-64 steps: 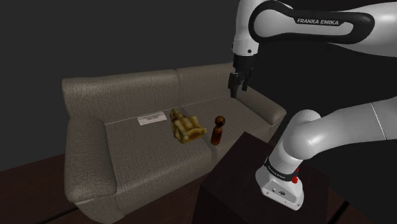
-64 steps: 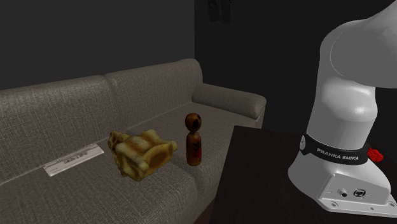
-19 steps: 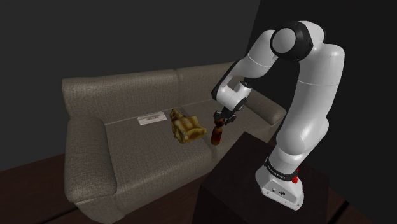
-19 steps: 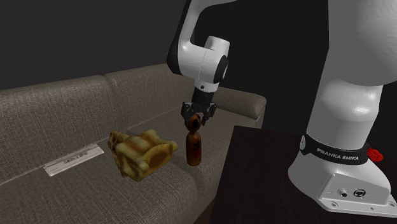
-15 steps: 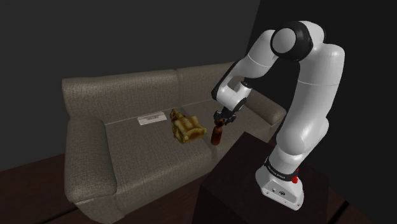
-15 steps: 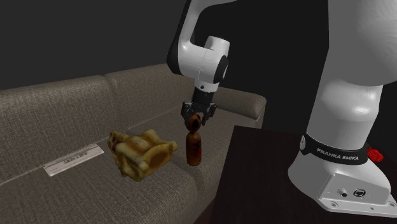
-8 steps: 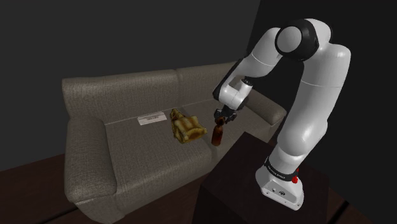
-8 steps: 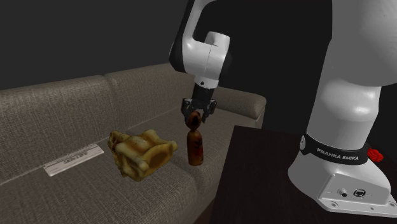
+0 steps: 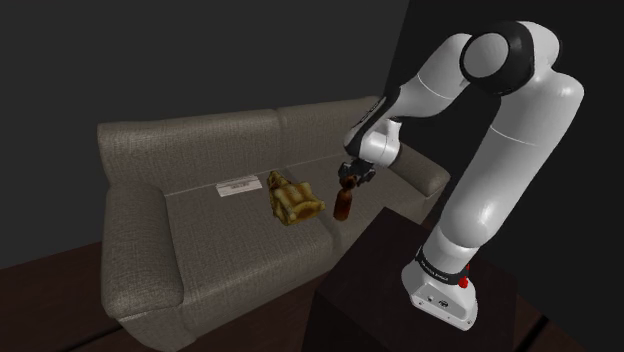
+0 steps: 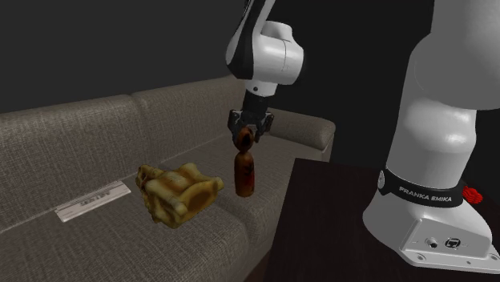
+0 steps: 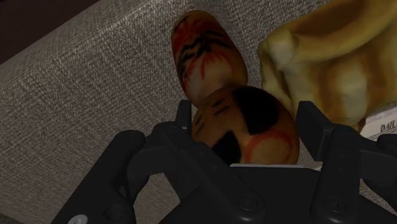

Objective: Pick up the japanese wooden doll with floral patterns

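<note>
The grey sofa is the biggest thing and carries other things on its seat. The white arm rises from its dark stand at the sofa's front corner. It arches over to come down on the seat from above, which suits a tall thing that stands upright.

A lumpy tan toy lies on the seat just beside the doll, on the second exterior view's left. It looks like the only thing close enough to be brushed, and a straight lift should miss it. A flat white card lies well apart, beyond the toy.

The brown doll, painted with reddish flowers, is upright over the seat near the stand's edge. I cannot tell whether its base is clear of the cushion.

The black hand is clamped on the doll's round head, one finger on each side. The head is the narrow, reachable part, so the body hangs below. Nothing blocks the way upward.
</note>
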Controlling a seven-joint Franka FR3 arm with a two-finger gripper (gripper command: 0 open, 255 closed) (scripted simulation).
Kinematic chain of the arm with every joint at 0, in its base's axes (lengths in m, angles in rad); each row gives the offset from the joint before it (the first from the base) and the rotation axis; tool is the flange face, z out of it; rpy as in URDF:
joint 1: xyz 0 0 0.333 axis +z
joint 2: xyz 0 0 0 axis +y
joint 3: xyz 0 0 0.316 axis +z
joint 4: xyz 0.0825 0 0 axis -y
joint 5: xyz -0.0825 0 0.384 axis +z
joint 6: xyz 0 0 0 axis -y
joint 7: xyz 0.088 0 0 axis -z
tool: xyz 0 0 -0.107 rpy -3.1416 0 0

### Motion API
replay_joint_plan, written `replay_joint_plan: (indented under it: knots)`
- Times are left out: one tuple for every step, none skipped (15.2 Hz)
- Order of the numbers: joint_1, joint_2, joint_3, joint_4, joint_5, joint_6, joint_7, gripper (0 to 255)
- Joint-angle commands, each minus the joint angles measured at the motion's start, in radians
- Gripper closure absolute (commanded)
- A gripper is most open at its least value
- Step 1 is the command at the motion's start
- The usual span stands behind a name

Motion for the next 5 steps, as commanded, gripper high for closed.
replay_joint_plan:
  knots:
    - [0.005, -0.041, -0.024, -0.016, -0.114, -0.018, 0.093, 255]
    - [0.001, -0.061, -0.029, -0.022, -0.165, -0.03, 0.133, 255]
    - [-0.007, -0.08, -0.031, -0.026, -0.213, -0.042, 0.17, 255]
    - [-0.012, -0.083, -0.028, -0.026, -0.219, -0.044, 0.175, 255]
    - [-0.013, -0.083, -0.027, -0.026, -0.219, -0.044, 0.175, 255]
